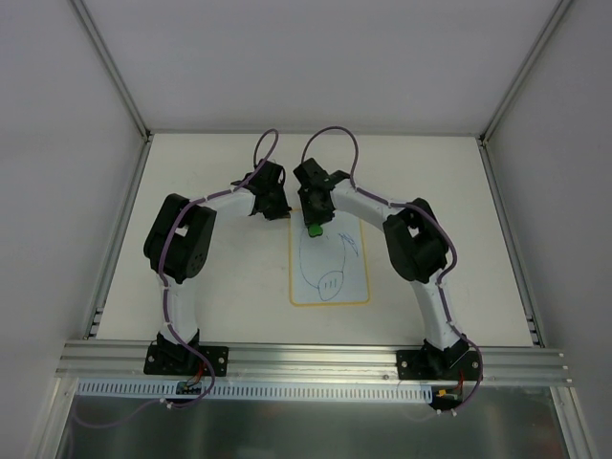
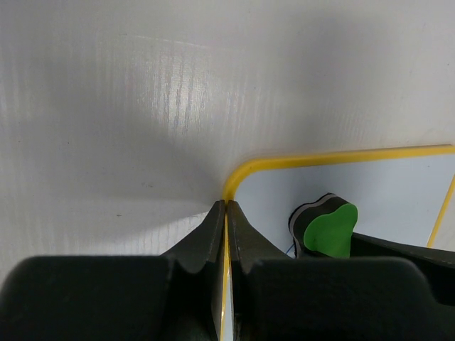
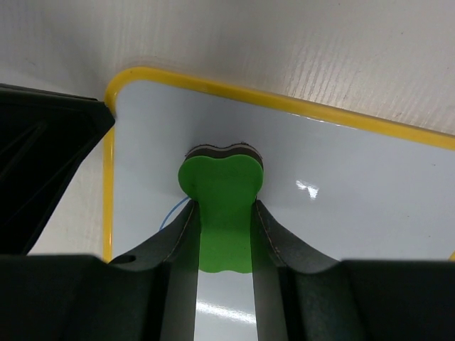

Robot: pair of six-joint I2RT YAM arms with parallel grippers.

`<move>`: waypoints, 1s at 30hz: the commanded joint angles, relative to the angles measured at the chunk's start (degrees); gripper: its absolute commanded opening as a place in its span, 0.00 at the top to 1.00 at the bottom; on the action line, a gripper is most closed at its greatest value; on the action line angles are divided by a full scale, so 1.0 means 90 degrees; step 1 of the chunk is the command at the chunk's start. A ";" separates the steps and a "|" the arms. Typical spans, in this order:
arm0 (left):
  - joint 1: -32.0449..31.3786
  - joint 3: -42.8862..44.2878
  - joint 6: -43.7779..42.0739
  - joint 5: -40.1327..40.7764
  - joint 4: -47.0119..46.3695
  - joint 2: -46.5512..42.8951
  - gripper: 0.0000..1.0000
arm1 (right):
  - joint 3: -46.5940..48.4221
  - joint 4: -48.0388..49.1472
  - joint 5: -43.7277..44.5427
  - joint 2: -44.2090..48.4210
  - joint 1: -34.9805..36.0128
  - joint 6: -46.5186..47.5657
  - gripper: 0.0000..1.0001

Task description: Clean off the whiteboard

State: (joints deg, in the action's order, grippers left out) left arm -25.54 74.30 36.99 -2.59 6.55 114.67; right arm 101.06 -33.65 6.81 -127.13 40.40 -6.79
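the whiteboard [image 1: 337,289] lies flat on the table [image 1: 215,296] in the middle of the top view, long side running up the frame, with blue scribbles [image 1: 331,279] across its middle and lower part. the left gripper [image 2: 225,207] sits at the board's upper left corner. in the left wrist view its fingers are closed, and the yellow border [image 2: 341,157] runs straight in between them, so it looks pinched on the board's edge just below the rounded corner. the right gripper [image 3: 222,209] is closed around the green eraser [image 3: 219,176], whose dark pad rests on the white surface near the same upper left corner, just beside the left gripper.

the board looks thin, light and stiff, with a glossy face that shows glare, so it would probably slide on the smooth table under a sideways rub. its raised border is the only real place to grip it, and a hold at one corner leaves the lower end free to pivot. the surface itself should stand firm pressure. the eraser seems a soft foam-backed block with a waisted plastic handle, and the fingers sit in that waist, which should resist twisting. moderate downward force, with strokes drawn toward the lower part of the frame where the ink lies, would likely suit it.
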 commanded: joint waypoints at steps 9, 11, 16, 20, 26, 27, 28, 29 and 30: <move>-0.0082 -0.0199 0.0196 -0.0034 0.0552 0.0188 1.00 | -0.2776 0.0075 0.0328 0.1419 -0.1109 -0.0164 1.00; -0.0072 -0.0228 0.0196 -0.0073 0.0552 0.0179 1.00 | -0.3131 0.0291 0.0347 0.1673 -0.1237 -0.0086 1.00; -0.0082 -0.0209 0.0186 -0.0132 0.0542 0.0179 1.00 | -0.3582 0.0613 -0.0014 0.1948 -0.1033 0.0129 1.00; -0.0072 -0.0160 0.0187 -0.0161 0.0542 0.0179 1.00 | -0.3202 0.0614 -0.0404 0.1636 -0.0496 0.0373 1.00; -0.0082 -0.0170 0.0226 -0.0171 0.0542 0.0159 1.00 | -0.2558 0.0594 -0.1245 0.1128 0.0227 0.0685 1.00; -0.0072 -0.0170 0.0235 -0.0171 0.0542 0.0159 1.00 | -0.2528 0.0604 -0.1264 0.1099 0.0276 0.0695 1.00; -0.0082 -0.0170 0.0245 -0.0152 0.0552 0.0149 1.00 | -0.2527 0.0594 -0.1264 0.1079 0.0286 0.0695 1.00; -0.0082 -0.0180 0.0255 -0.0161 0.0552 0.0159 1.00 | -0.2527 0.0594 -0.1158 0.1069 0.0267 0.0676 1.00; -0.0072 -0.0170 0.0265 -0.0161 0.0552 0.0159 1.00 | -0.2595 0.0604 -0.1089 0.1079 0.0238 0.0599 1.00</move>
State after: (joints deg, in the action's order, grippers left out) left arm -25.56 74.11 38.68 -4.05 6.63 114.67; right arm 79.48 -23.99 1.02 -113.80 42.50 -1.34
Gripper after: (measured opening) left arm 0.008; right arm 0.318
